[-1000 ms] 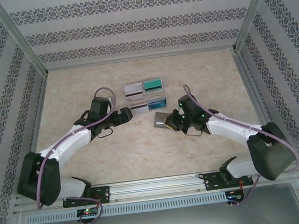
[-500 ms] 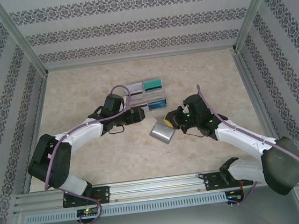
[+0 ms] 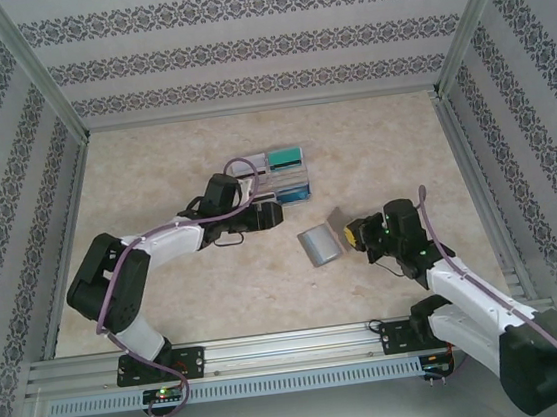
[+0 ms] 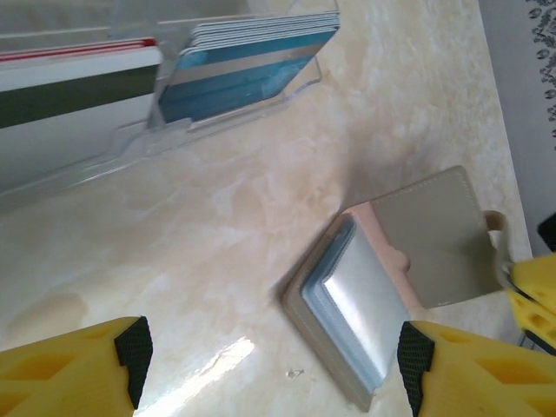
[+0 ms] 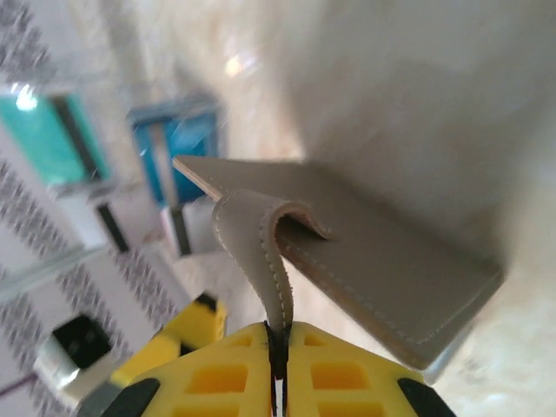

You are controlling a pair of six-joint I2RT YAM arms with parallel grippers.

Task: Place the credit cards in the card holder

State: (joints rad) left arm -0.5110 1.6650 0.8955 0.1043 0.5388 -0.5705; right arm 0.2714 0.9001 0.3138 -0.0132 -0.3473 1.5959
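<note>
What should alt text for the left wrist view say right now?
An open card holder lies on the pale table, its strap pinched by the right pincer at the frame's right edge. The left pincer is open, yellow fingers at the bottom corners, and a clear rack of blue and white cards stands behind.

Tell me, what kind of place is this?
Probably a robot test booth: the left arm and right arm bolted to a metal rail, a marble-look table, patterned walls all around.
</note>
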